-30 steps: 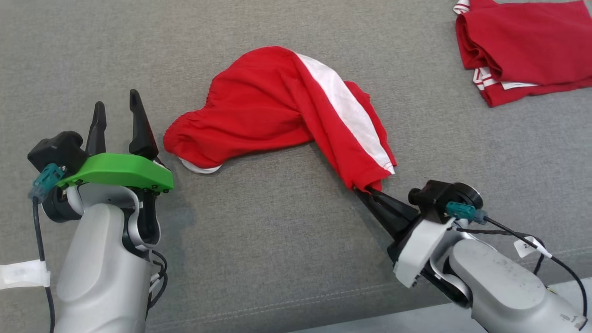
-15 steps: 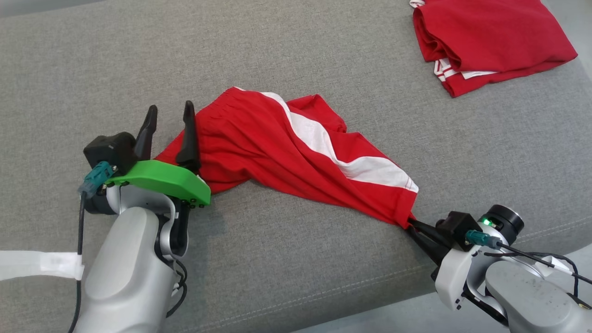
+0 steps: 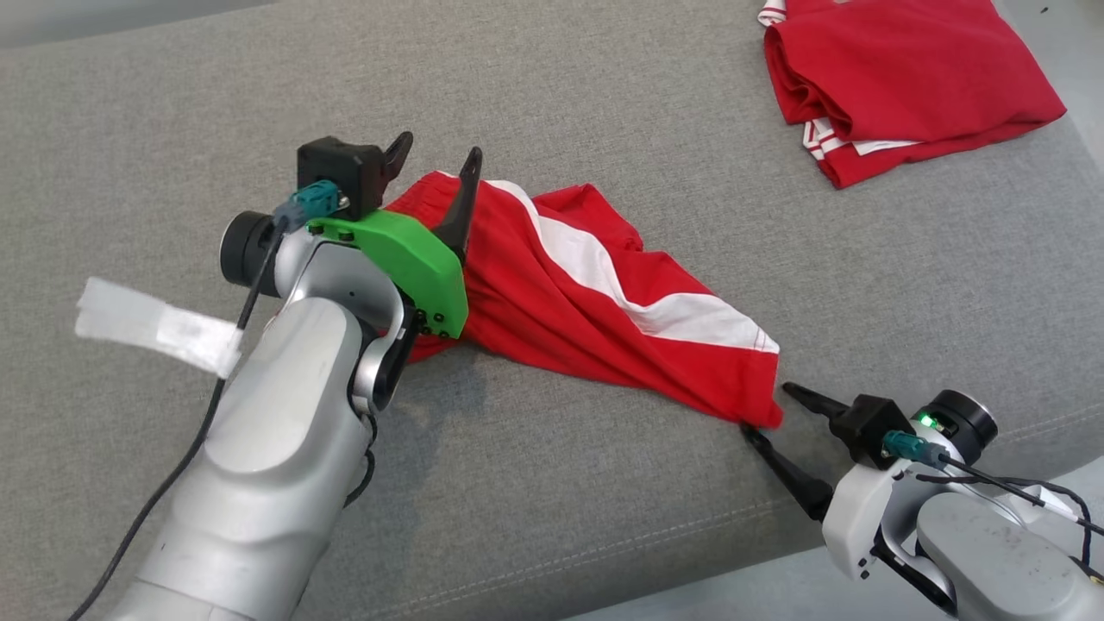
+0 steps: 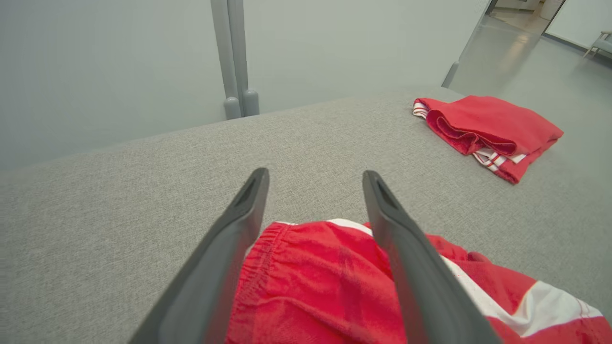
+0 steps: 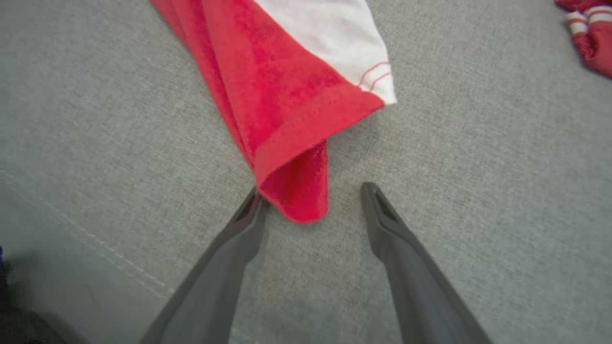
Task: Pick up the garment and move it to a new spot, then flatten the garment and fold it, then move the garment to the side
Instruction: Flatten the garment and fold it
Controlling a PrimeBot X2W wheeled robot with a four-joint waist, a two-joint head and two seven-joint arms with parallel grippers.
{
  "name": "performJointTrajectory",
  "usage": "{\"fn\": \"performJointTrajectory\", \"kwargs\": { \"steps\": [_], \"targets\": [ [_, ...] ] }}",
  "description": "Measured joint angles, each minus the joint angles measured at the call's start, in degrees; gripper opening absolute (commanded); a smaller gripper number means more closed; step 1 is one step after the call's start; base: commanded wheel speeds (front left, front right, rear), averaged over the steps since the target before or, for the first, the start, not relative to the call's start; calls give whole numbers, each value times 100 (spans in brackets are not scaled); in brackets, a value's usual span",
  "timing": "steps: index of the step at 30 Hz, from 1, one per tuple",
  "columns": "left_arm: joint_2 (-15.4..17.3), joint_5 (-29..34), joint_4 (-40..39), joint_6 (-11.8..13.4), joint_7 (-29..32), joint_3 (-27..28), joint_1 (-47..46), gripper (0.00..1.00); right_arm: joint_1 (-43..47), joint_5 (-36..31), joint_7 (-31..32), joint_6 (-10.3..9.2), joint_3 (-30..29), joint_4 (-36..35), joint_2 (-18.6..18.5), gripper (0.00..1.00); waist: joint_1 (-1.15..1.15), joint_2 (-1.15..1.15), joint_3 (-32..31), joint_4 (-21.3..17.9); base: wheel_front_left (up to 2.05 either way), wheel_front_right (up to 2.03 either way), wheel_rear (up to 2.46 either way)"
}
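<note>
The garment (image 3: 595, 310) is a pair of red shorts with a white side stripe, lying stretched and rumpled across the grey cushion (image 3: 604, 129). My left gripper (image 3: 435, 159) hovers open over the elastic waistband end (image 4: 306, 267), fingers (image 4: 229, 248) spread above the cloth. My right gripper (image 3: 768, 412) stands open at the leg hem (image 5: 296, 172); the hem's tip lies between the fingers, its edge against the left fingertip (image 5: 253, 200), loose on the cushion.
A second red garment (image 3: 897, 78), folded with white trim, lies at the cushion's far right (image 4: 483, 129). The cushion's stitched front edge (image 3: 604, 543) runs close below my right gripper. A grey post (image 4: 236, 57) stands behind the cushion.
My right gripper has opened and let go of the hem, which now rests on the cushion. My left arm has moved forward and right, over the waistband. The camera shifted between the two earlier frames.
</note>
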Motion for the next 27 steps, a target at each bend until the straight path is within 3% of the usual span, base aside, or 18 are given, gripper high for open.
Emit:
{"fn": "performJointTrajectory", "kwargs": {
  "steps": [6, 15, 27],
  "targets": [
    [2, 313, 582, 174, 1002, -191, -336, 100, 25, 0, 1, 33, -200, -183, -103, 100, 0, 0, -46, -181, 0, 0, 0],
    [9, 316, 1152, 393, 2076, -3, -988, 100, -240, -219, 2, 34, -419, -636, -309, 100, 0, 0, -3, -520, 0, 0, 0],
    [31, 359, 1761, 494, 2775, 264, -1405, 100, -381, -357, 2, 44, -513, -1051, -370, 100, 0, 0, 186, -748, 0, 0, 0]
  ]
}}
